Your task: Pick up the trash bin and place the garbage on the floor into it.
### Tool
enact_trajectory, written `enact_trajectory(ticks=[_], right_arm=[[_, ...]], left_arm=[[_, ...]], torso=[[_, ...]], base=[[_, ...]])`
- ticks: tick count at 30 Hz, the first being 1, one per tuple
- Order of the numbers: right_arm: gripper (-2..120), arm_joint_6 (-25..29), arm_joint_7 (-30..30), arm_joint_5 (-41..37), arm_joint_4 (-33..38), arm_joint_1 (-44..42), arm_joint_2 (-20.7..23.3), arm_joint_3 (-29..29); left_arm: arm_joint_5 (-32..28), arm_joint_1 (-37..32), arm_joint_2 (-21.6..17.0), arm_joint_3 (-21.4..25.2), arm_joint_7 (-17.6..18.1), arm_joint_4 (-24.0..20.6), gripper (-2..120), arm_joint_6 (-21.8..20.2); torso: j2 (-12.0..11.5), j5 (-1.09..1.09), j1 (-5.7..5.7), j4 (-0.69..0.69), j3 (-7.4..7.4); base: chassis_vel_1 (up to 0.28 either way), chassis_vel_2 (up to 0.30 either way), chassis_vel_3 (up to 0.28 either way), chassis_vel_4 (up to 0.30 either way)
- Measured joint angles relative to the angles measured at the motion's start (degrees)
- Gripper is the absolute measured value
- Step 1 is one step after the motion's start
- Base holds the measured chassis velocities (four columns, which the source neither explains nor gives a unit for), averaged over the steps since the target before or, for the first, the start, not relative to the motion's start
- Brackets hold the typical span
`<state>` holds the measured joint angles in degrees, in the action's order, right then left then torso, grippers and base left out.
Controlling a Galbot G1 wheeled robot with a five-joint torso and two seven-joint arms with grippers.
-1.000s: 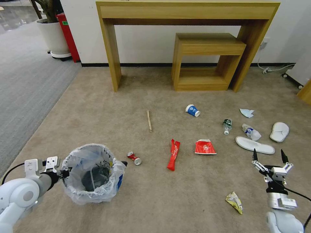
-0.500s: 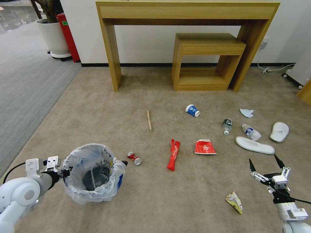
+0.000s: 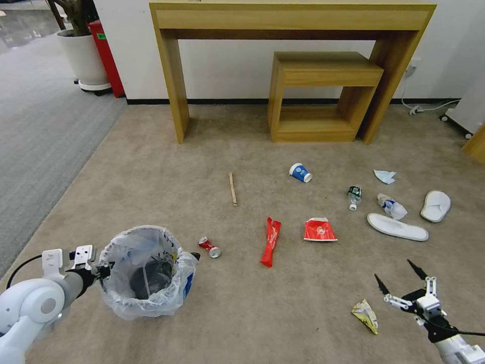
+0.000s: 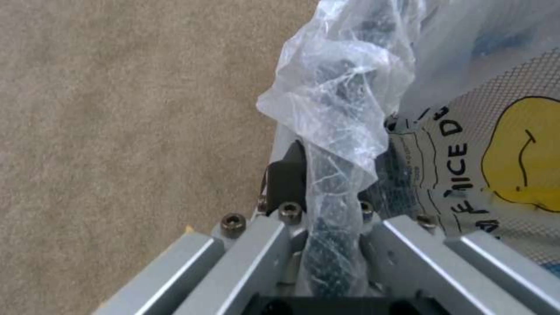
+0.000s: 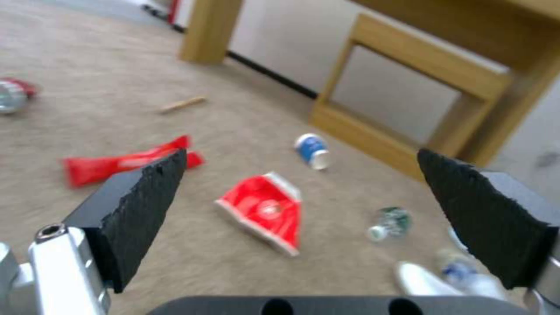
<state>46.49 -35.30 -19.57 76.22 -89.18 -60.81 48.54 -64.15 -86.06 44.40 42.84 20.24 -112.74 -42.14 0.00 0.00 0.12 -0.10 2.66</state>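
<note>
The trash bin [image 3: 151, 298], light mesh with a crinkly clear bag, stands on the beige floor [image 3: 151, 182] at my near left. My left gripper [image 3: 104, 271] is shut on its bag-covered rim [image 4: 335, 192]. Garbage lies spread out: a crushed can [image 3: 209, 247], two red wrappers [image 3: 271, 241] [image 3: 319, 230], a wooden stick [image 3: 232, 188], a blue-white cup [image 3: 300, 172], a small bottle [image 3: 354, 196], a light-blue mask [image 3: 385, 176], white slippers [image 3: 397, 226] and a yellow wrapper [image 3: 366, 315]. My right gripper [image 3: 393, 270] hangs open just right of the yellow wrapper, with nothing between its fingers [image 5: 146, 201].
A tall wooden console table [image 3: 293, 20] with a lower wooden shelf unit [image 3: 323, 71] under it stands against the far wall. A white plant pot [image 3: 83, 58] and a red bin [image 3: 106, 55] stand at the far left by the grey carpet [image 3: 35, 131]. A cable [image 3: 429, 107] lies at far right.
My right gripper has drawn back toward me and lower, ending close beside the yellow wrapper, still open. The bin and left gripper have barely shifted.
</note>
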Motion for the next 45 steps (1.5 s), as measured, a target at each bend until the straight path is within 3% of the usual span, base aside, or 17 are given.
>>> enact_trajectory(ticks=[4,13,21,45], right_arm=[[100,0.0,-4.8,-2.5,-1.2,-1.0,1.3,-0.5],[100,0.0,-6.9,-0.6,-4.1,-2.2,3.8,-0.5],[100,0.0,-13.5,0.1,-7.0,-1.9,4.6,1.0],[100,0.0,-13.1,5.1,-14.5,4.0,3.0,-3.4]], left_arm=[[0.0,-0.1,-0.1,0.2,0.0,-0.1,0,0.0],[0.3,-0.3,0.0,0.2,0.0,-0.1,0,0.0],[0.3,-0.2,-0.3,0.0,-0.1,-0.1,0,0.0],[0.0,-0.1,-0.3,0.5,0.1,-0.2,0,0.0]], torso=[[0.0,0.00,0.00,0.00,0.00],[0.0,0.00,0.00,0.00,0.00],[0.0,0.00,0.00,0.00,0.01],[0.0,0.00,0.01,0.00,0.01]], base=[[0.000,0.000,0.000,0.000],[0.000,0.000,0.000,0.000],[0.000,0.000,0.000,0.000],[0.000,0.000,0.000,0.000]])
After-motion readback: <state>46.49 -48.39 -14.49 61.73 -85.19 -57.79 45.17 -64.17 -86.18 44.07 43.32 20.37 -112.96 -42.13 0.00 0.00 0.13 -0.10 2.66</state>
